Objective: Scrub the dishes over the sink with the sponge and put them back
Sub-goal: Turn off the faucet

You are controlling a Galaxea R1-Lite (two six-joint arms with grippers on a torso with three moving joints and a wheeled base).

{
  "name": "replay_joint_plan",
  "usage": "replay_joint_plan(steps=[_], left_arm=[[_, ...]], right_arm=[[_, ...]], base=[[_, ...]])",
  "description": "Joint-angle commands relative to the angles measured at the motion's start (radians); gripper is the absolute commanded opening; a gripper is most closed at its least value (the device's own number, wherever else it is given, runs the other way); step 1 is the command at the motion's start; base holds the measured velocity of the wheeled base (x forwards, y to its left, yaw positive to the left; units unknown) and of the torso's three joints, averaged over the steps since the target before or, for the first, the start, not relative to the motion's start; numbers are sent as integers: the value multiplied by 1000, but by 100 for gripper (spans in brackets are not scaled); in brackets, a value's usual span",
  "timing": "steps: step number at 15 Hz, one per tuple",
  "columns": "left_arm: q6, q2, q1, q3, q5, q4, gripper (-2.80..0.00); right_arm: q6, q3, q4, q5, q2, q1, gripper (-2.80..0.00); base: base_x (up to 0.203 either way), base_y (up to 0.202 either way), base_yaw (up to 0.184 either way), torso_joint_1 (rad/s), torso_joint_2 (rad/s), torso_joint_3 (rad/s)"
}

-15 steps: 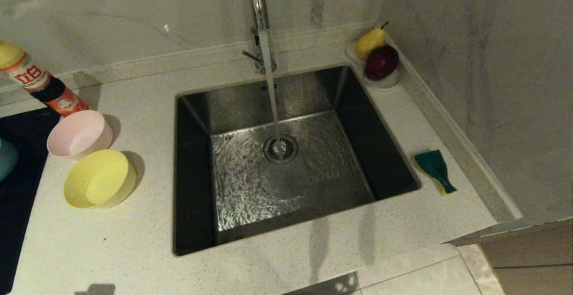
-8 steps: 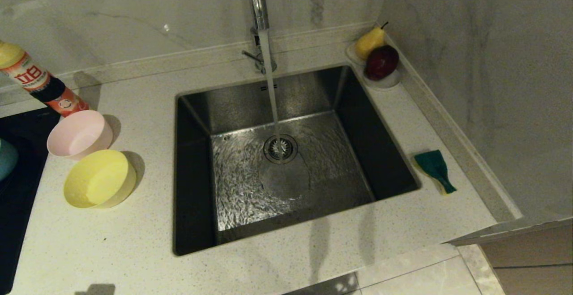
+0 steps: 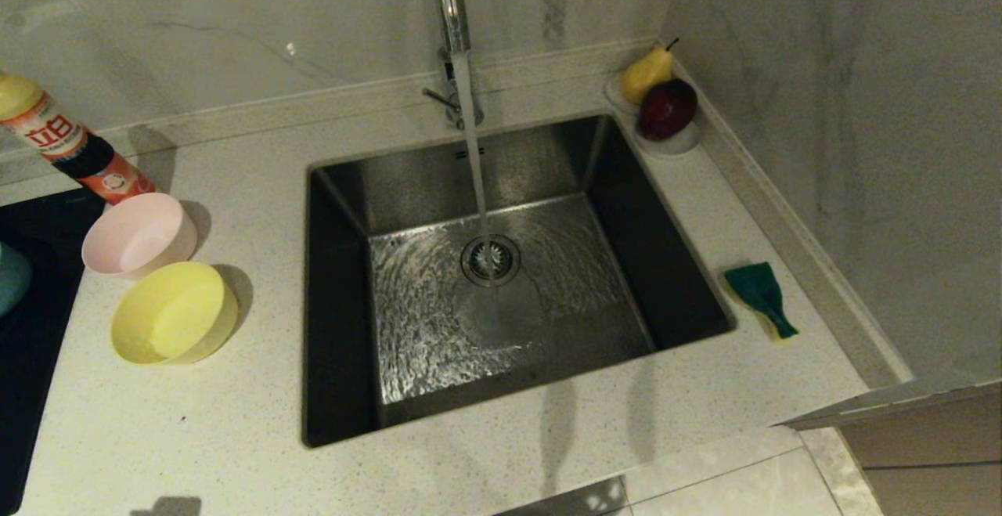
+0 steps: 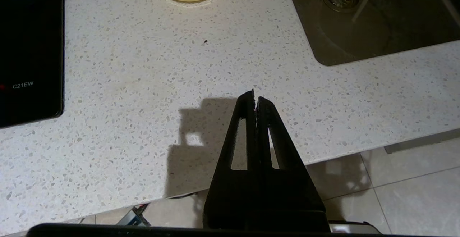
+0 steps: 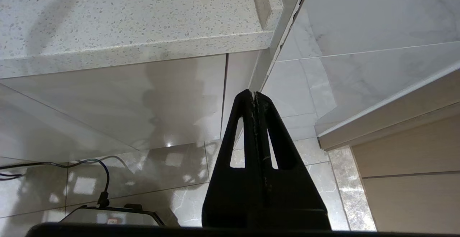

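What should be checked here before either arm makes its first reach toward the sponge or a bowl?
1. Sponge reachable, on the counter between sink and wall: ok.
2. Pink bowl and yellow bowl upright on the counter, clear of the sink: ok.
3. Blue bowl fully in sight: not ok, only an edge shows at the frame's border.
4. Sink free of objects, tap water running onto the drain: ok.
5. Left pincer shut and empty above the counter's front edge: ok.
6. Right pincer shut and empty, above counter level beside the cabinet: ok, but must open first.
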Motion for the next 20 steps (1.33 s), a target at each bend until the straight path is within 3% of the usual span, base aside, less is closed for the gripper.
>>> replay_joint_plan(steps=[1, 12, 15, 17, 20], left_arm=[[0, 0, 0, 2, 0, 0, -280], [-11, 0, 0, -22, 1, 11, -280], [-12, 6, 0, -219, -6, 86, -280], [-11, 71, 0, -439, -72, 185, -280], [-25, 347, -1, -703, -187, 264, -280]], right_arm=[[-1, 0, 1, 1, 3, 0, -280], [1, 0, 1, 1, 3, 0, -280], [1, 0, 1, 1, 3, 0, -280], [1, 0, 1, 1, 3, 0, -280], [1, 0, 1, -1, 3, 0, -280]], base=[[0, 0, 0, 0, 0, 0], [0, 0, 0, 0, 0, 0], [0, 0, 0, 0, 0, 0], [0, 0, 0, 0, 0, 0], [0, 0, 0, 0, 0, 0]])
